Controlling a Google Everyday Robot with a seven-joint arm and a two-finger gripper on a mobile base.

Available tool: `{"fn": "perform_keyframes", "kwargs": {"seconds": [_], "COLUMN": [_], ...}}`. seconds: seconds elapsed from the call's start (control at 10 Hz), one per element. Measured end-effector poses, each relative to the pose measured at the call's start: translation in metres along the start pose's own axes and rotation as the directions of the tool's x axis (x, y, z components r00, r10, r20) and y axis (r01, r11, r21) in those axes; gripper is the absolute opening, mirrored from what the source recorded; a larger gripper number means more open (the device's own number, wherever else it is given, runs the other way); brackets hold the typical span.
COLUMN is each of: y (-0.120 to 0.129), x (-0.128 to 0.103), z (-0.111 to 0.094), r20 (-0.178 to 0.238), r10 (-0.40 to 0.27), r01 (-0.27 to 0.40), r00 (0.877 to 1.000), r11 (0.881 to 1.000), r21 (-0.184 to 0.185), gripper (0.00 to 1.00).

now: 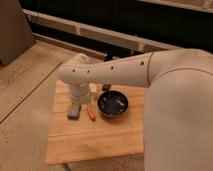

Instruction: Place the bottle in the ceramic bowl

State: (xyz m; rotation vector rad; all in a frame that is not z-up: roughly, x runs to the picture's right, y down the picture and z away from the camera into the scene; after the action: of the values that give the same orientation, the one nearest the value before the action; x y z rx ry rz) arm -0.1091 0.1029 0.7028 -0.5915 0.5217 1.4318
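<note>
On the wooden tabletop (95, 140), the end effector (79, 102) hangs high at the left, spread and holding nothing we can make out. The black ceramic bowl (112, 104) sits just right of it. Farther back, the small cream bottle (93, 89) stands between them. We judge the grasp not yet made; the next move calls for closing squarely on the bottle.

So on the wooden table (100, 142): ceramic bowl (113, 104) sits right of the bottle (93, 89), gripper (79, 102) just left of the bottle, right above a small oblong object (74, 112).
</note>
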Motion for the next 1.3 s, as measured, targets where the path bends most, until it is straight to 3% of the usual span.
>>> {"fn": "perform_keyframes", "kwargs": {"seconds": [1.1, 1.3], "y": [-0.0004, -0.0008], "x": [-0.0002, -0.0079], "z": [-0.0001, -0.0078], "r20": [0.001, 0.050], "r10": [-0.001, -0.016], "r01": [0.001, 0.015], "r00": [1.000, 0.999], "r11": [1.000, 1.000], "r21": [0.001, 0.018], "gripper": [0.65, 0.65]}}
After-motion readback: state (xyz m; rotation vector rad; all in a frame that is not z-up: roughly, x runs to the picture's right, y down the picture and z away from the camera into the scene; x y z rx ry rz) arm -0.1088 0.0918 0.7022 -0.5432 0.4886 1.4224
